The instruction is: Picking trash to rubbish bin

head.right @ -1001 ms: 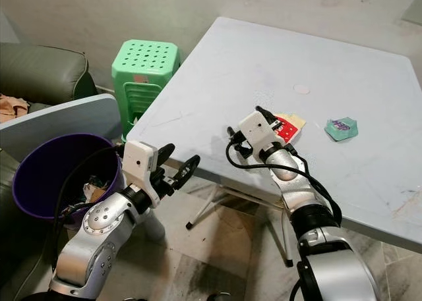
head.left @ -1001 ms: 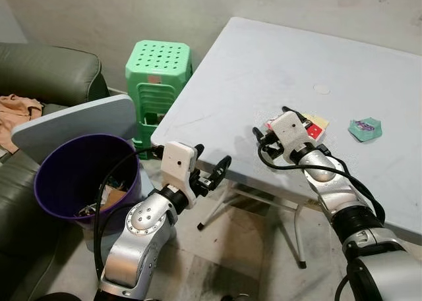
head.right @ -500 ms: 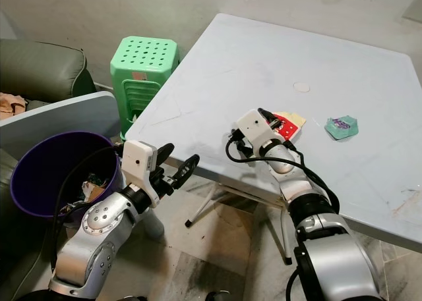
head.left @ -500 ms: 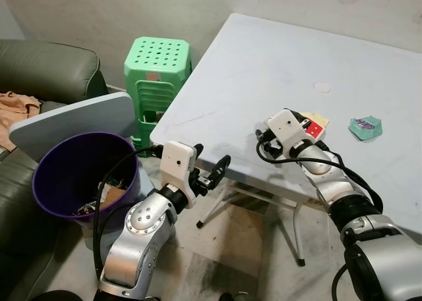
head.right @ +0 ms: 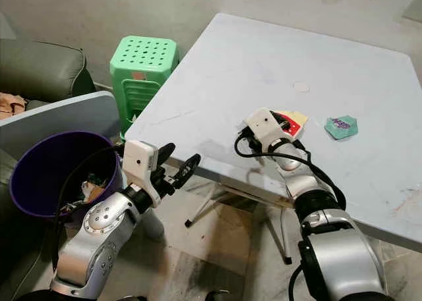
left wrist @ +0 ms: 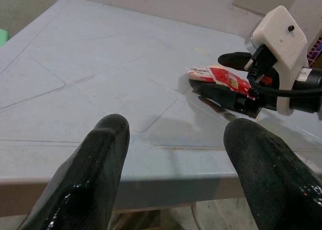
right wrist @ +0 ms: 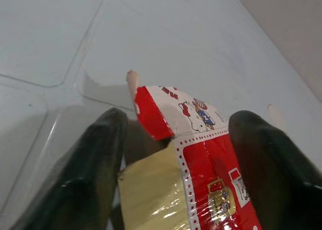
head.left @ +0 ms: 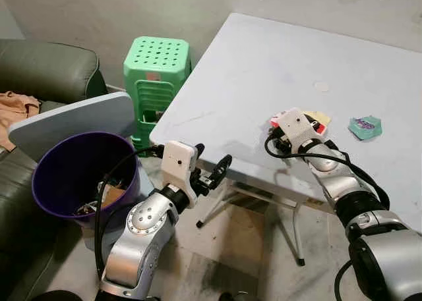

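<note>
A red and yellow wrapper (head.left: 316, 121) lies on the pale blue table (head.left: 250, 70) near its front edge. My right gripper (right wrist: 178, 117) is open, its two fingers either side of the wrapper (right wrist: 196, 154) and low on the tabletop. A teal wrapper (head.left: 366, 126) lies further right. The purple bin (head.left: 79, 176), with trash inside, stands on the floor at the left. My left gripper (head.left: 211, 168) is open and holds nothing, just off the table's front edge, between bin and table. Its wrist view looks across the table at the right gripper (left wrist: 207, 72).
A green plastic stool (head.left: 157, 67) stands behind the bin beside the table's left corner. A grey board (head.left: 72, 120) leans by the bin, in front of a dark sofa (head.left: 46, 70). A small white disc (head.left: 322, 87) lies on the table. Folding table legs (head.left: 217, 209) stand below.
My right gripper has moved to the right and down, so its fingers now straddle the red and yellow wrapper. The left arm has stayed where it was.
</note>
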Available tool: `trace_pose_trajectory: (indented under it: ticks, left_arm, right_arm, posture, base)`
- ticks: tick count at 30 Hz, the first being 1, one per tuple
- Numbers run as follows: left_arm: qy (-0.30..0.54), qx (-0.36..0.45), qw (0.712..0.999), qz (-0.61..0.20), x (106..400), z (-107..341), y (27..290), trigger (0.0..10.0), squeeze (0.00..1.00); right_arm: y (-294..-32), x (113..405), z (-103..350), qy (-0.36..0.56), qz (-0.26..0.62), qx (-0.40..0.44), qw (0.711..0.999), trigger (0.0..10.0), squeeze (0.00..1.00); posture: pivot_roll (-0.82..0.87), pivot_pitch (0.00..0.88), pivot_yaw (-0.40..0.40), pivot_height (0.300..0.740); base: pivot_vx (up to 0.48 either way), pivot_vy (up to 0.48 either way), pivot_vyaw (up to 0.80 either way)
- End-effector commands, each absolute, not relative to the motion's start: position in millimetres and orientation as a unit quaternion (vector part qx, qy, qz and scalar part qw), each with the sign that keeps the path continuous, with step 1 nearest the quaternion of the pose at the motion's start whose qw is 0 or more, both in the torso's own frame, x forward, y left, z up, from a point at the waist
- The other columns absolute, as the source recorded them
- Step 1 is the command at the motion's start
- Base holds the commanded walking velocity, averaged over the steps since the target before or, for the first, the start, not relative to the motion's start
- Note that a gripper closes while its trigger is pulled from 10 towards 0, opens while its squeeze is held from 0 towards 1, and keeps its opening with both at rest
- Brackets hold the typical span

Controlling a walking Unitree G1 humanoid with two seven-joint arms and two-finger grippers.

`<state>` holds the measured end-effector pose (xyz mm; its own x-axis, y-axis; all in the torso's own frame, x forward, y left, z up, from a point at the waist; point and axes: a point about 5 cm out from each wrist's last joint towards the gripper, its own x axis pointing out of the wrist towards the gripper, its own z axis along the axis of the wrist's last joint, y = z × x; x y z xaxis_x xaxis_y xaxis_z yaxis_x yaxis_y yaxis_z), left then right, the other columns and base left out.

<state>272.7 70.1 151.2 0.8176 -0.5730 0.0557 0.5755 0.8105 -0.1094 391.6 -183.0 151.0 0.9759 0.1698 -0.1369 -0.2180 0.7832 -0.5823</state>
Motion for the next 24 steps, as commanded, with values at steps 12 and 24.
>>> trace_pose_trajectory:
  ticks: [12, 24]
  left_arm:
    - [-0.016, -0.059, 0.949, -0.308, 271.9, 152.7, 66.7, 10.0, 0.00]
    - [-0.020, -0.056, 0.950, -0.307, 273.2, 153.5, 67.4, 10.0, 0.00]
  right_arm:
    - [-188.9, 392.5, 151.7, 0.049, 0.091, -0.305, 0.947, 0.0, 0.00]
    - [-187.7, 393.6, 153.3, 0.048, 0.090, -0.303, 0.947, 0.0, 0.00]
  posture:
    - [0.02, 0.141, -0.083, 0.740]
    - [0.03, 0.124, -0.084, 0.740]
  base:
    - [0.000, 0.000, 0.00]
    - [0.000, 0.000, 0.00]
